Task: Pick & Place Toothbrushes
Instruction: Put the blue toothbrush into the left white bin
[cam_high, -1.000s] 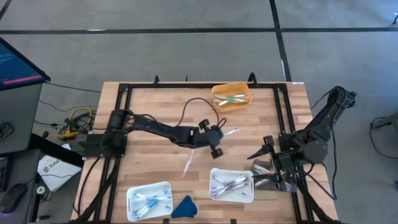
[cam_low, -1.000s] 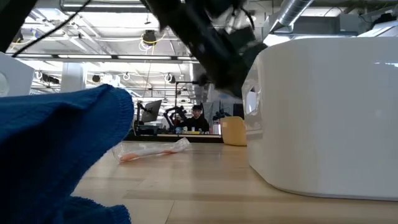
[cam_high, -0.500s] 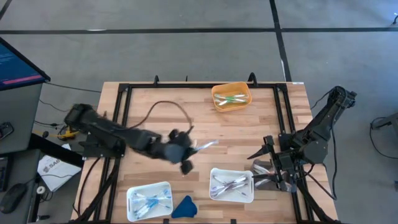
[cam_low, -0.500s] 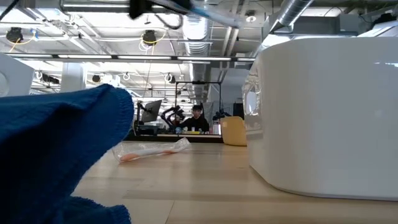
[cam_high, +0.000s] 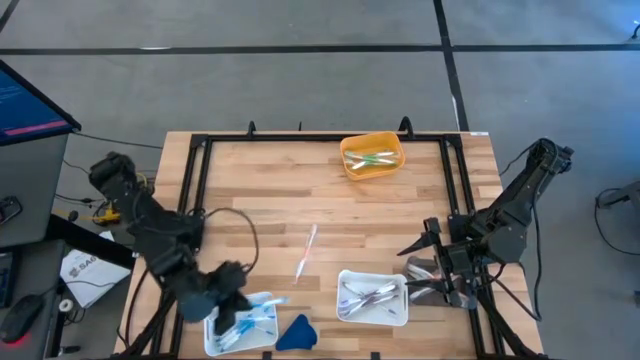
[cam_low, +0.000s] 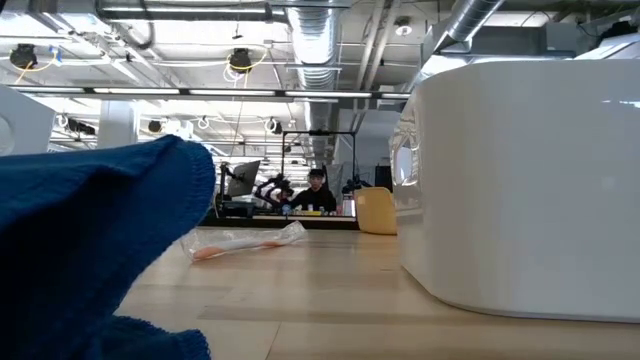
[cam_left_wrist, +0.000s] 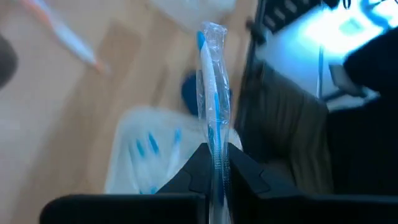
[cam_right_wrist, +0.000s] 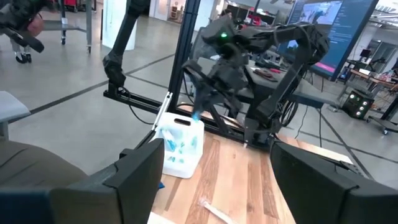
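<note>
Overhead: left gripper (cam_high: 252, 300) sits over the white tray (cam_high: 212, 318) at the desk's front-left corner, fingers pinched on a blue wrapped toothbrush (cam_high: 268, 300); more blue ones lie in that tray. One wrapped toothbrush (cam_high: 306, 251) lies loose mid-desk. Second white tray (cam_high: 344, 277) at front centre, orange bin (cam_high: 372, 155) at the back edge, both holding brushes too small to count. Blue cloth (cam_high: 296, 332) lies between the trays. Right gripper (cam_high: 432, 267) waits by the right edge, fingers spread wide, empty.

Low view: cloth and white tray wall block most of it; orange-tipped brush visible beyond, person far back in the room.

Left wrist: blurred; fingers (cam_left_wrist: 200, 163) clamp the wrapped blue brush above the tray.

Right wrist: own fingers apart, left arm over tray.
</note>
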